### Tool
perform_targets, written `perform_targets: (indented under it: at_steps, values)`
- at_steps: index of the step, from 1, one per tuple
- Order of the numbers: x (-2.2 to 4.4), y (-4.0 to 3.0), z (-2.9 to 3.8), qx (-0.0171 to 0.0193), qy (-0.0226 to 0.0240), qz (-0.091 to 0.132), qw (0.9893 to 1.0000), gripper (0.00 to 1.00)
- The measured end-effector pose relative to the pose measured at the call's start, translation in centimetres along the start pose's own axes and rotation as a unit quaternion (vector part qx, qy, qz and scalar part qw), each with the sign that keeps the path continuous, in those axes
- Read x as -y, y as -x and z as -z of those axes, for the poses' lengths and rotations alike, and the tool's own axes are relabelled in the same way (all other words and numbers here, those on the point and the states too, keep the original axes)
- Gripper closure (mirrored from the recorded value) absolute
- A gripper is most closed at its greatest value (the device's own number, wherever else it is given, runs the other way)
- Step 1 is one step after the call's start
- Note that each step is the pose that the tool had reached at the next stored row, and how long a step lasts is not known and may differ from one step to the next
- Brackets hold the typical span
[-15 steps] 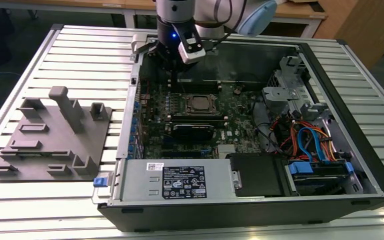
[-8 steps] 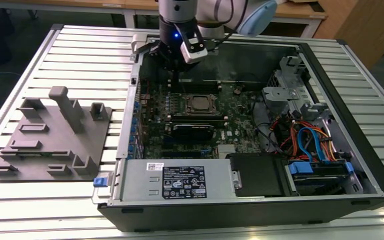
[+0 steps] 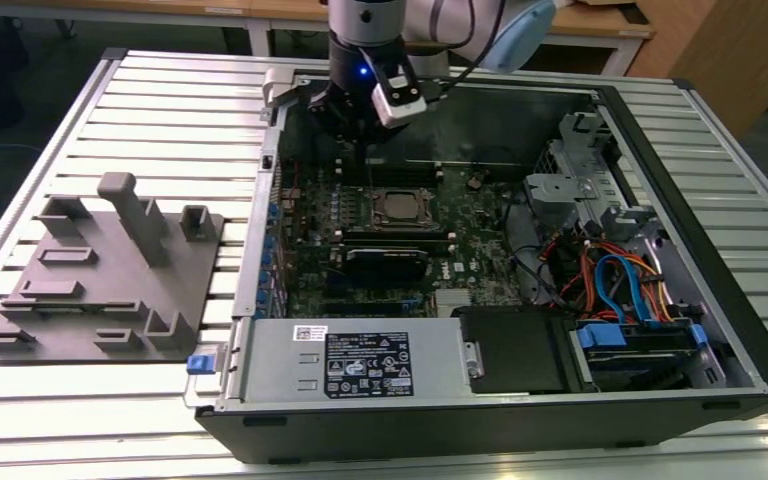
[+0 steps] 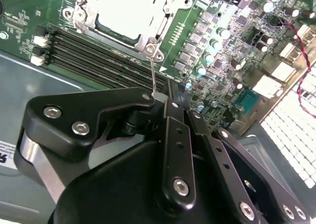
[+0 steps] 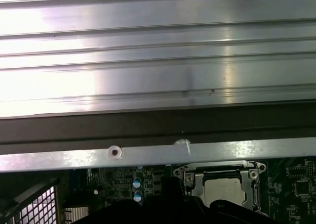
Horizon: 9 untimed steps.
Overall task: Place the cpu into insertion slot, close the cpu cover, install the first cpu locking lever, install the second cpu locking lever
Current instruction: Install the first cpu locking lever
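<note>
While the arm hangs over the open computer case on the slatted bench, the pincer is closed on the free tip of a thin wire locking lever, which rises from a corner of the socket frame. Cpu: seated in the insertion slot on the green motherboard, its silvery top showing through the window of the cpu cover. Cover lies flat over the chip, so placing and closing read as done. Step in hand, by my judgement: installing a locking lever; whether first or second, I cannot tell. Lever stands near upright, not latched. In the exterior view the pincer sits just above the socket, near the case's back wall. Finishing this step calls, I judge, for swinging the lever tip down in an arc about its hinge toward the board, then easing it sideways under its retaining hook. The thin wire must not slip from the fingertips or scrape the memory slots just beside the socket.
</note>
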<state>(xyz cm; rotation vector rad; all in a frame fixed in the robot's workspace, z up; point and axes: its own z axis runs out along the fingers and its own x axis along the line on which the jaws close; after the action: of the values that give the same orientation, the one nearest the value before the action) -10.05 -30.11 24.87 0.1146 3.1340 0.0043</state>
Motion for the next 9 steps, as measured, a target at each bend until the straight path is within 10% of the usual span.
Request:
perform_targets:
  at_steps: [9]
  values:
    - [-0.07,0.9,0.05,0.0,0.0,0.0,1.0,0.9]
